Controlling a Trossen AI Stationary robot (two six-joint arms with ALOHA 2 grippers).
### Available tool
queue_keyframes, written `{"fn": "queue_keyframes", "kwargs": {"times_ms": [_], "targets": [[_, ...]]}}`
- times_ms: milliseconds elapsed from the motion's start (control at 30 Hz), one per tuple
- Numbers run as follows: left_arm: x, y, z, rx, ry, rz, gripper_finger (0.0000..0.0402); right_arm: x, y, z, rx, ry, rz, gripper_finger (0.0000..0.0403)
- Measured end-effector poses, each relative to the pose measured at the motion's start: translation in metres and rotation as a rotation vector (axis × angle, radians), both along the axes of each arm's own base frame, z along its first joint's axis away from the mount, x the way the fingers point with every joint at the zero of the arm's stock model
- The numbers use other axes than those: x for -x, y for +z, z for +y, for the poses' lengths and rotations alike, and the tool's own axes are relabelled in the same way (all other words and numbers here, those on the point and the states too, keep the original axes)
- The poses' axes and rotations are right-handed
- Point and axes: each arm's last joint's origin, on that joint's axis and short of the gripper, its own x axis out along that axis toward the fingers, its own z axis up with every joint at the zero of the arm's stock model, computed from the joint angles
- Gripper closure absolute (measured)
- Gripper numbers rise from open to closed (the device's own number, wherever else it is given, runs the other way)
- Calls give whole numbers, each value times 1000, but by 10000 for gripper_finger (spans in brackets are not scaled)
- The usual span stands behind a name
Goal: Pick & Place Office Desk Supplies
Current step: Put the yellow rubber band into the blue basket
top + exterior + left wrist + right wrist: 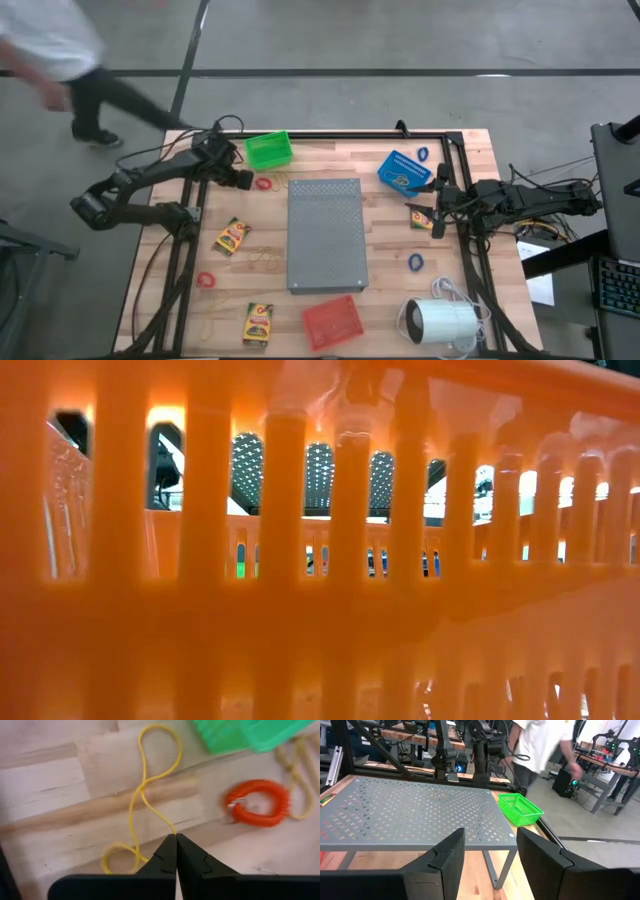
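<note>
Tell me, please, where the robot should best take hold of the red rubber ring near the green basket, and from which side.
Grip one side of the red ring across its band, coming straight down: it lies flat on the table with an open centre, beside the green basket.

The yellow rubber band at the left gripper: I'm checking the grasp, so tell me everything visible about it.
The yellow rubber band is a thin, bright yellow strand of rubbery look, hanging above the wooden table in a twisted figure-eight with a smaller loop nearer the gripper. The left gripper is shut on one end of it. It hangs apart from the red coiled ring and the green basket.
</note>
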Motion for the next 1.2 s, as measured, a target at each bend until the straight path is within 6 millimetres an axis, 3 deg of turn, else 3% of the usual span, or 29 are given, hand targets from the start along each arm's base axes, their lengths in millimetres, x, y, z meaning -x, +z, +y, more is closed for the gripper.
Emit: {"fn": "queue_keyframes", "kwargs": {"times_ms": [700, 1200], "targets": [[-5, 63, -46, -340, -110, -273, 400, 0, 0, 0, -2, 0, 0, 225], [-35, 94, -77, -701, -289, -434, 400, 0, 0, 0, 0, 0, 0, 225]]}}
